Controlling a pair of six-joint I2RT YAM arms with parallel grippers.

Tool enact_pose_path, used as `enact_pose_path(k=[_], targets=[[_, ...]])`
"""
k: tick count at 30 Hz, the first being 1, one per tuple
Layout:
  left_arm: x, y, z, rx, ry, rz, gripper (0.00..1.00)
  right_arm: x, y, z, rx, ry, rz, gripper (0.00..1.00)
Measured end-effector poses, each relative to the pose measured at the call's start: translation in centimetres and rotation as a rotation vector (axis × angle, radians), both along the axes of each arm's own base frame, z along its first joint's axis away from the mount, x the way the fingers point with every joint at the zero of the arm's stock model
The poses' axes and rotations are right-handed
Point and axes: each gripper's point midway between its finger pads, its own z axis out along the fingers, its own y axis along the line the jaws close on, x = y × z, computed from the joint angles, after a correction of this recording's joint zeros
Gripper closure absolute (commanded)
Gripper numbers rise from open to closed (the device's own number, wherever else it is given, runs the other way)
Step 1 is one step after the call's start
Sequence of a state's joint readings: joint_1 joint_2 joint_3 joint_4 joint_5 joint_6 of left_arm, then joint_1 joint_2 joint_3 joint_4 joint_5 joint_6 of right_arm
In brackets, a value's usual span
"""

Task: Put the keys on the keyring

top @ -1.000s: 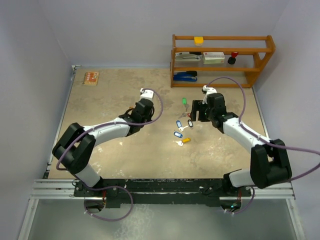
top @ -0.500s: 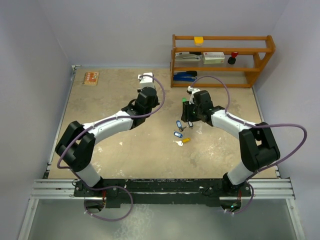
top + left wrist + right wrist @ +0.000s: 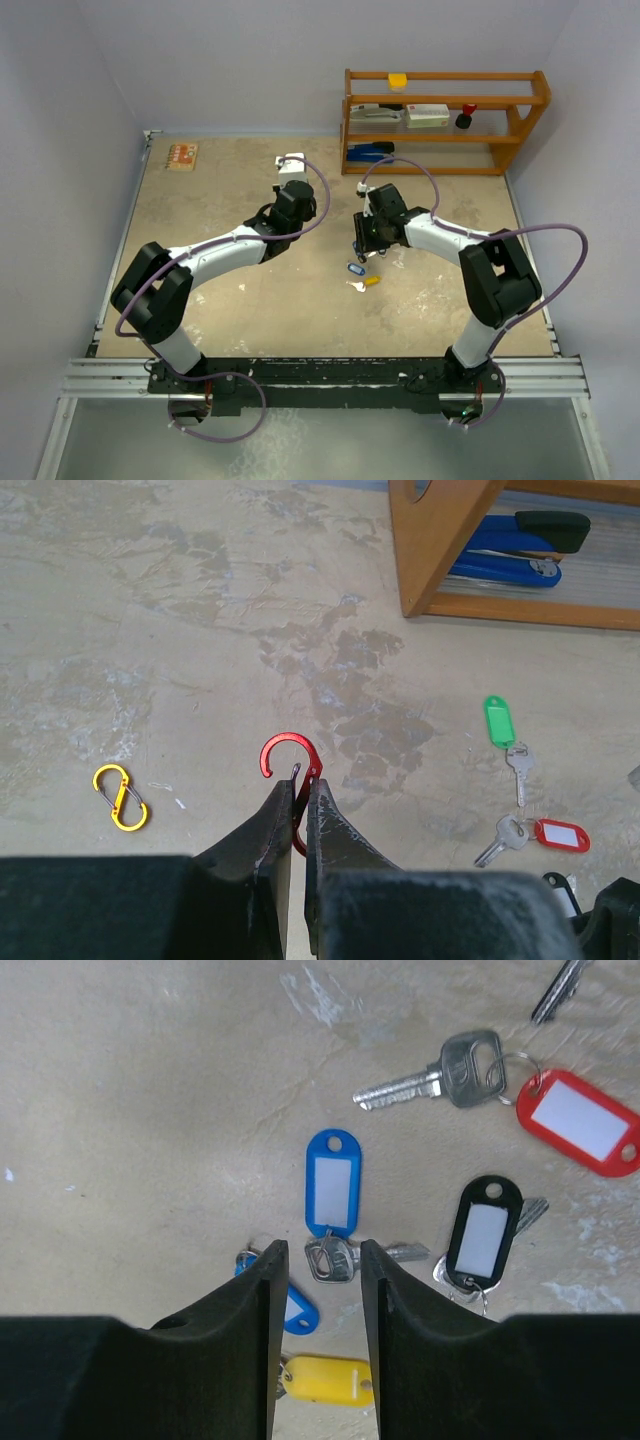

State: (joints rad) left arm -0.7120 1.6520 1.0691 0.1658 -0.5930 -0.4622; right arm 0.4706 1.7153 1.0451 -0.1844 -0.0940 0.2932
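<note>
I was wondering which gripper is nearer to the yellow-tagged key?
Right. The right gripper hangs just beside the yellow-tagged key; the left gripper, holding a red clip, is far off to its left.

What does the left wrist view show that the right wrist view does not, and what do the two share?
Only the left wrist view: the left gripper shut on a red clip, a yellow clip, a green-tagged key, and the wooden shelf with a blue stapler. Only the right wrist view: a blue-tagged key lying inside the open right gripper, a second blue tag and a yellow tag. Both: the red-tagged key and the mottled tabletop.
</note>
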Motion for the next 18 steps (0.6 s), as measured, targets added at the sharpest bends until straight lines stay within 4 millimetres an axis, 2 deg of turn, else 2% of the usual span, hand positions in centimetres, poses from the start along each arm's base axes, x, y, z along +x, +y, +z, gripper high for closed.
enact_pose_path(k=[7,18], targets=[[0.0,0.1,0.0,0.001,-0.002,0.006,1.0,-0.9,-0.5,-1.3,-0.035,0.058,-0.001,0.67],[0.0,0.1,0.1,0.001,-0.003,0.006,1.0,-0.9,-0.3,-1.2,-0.038,0.062,0.006,0.75]])
